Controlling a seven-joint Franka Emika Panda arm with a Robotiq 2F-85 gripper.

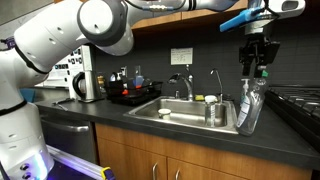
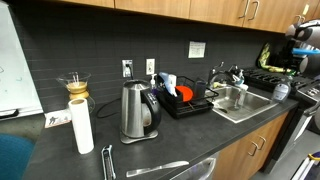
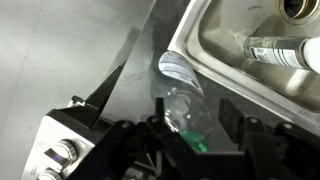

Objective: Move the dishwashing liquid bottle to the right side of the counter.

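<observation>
One long dark tabletop (image 1: 190, 140), steel sink (image 1: 185, 112) set into it, white arm (image 1: 90, 25) reaching across, clear dishwashing liquid bottle (image 1: 250, 108) with its base by the sink's rim, tool (image 1: 258, 68) clamped around its green cap (image 3: 197, 142).

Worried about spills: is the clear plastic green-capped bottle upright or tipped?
Upright, slightly leaning: the gripper holds the clear plastic bottle cap-up.

No readable text, white notice (image 1: 181, 56) on the dark backsplash (image 1: 200, 45) too small to make out
</observation>
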